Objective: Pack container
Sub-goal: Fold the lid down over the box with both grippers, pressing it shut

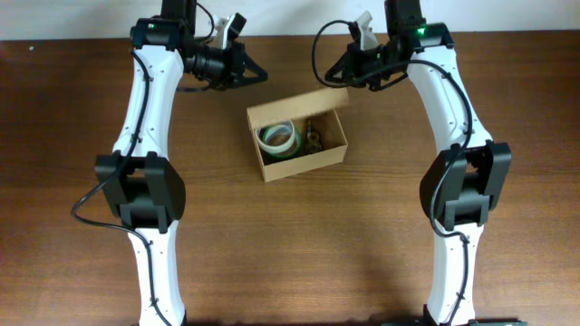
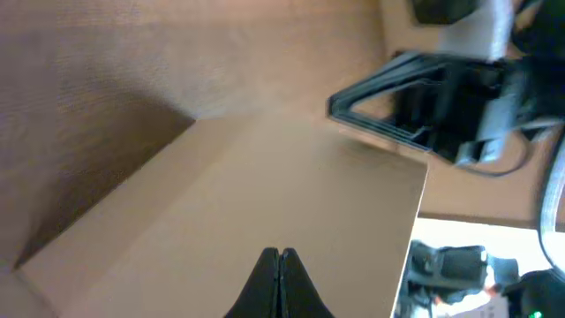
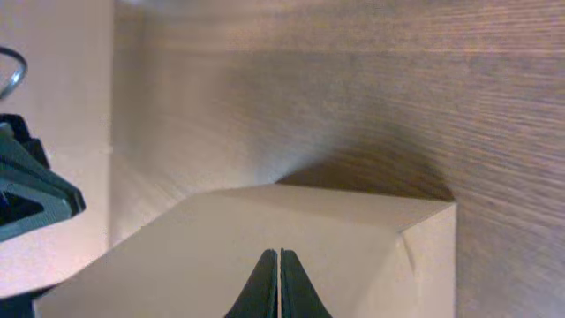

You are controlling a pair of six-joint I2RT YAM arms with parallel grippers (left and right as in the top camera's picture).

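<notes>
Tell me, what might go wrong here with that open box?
The left gripper and right gripper, both shut, sit close together behind the raised flap of the container, so they might bump. Pushing the flap may slide the unheld container instead of closing it.

A small plain tan cardboard container (image 1: 304, 164) sits open near the middle of the wooden counter (image 1: 72, 109), turned slightly askew, its hinged flap lid (image 1: 299, 100) tilted back along the far edge; rolls of tape (image 1: 278, 138) and a small dark item lie inside
</notes>
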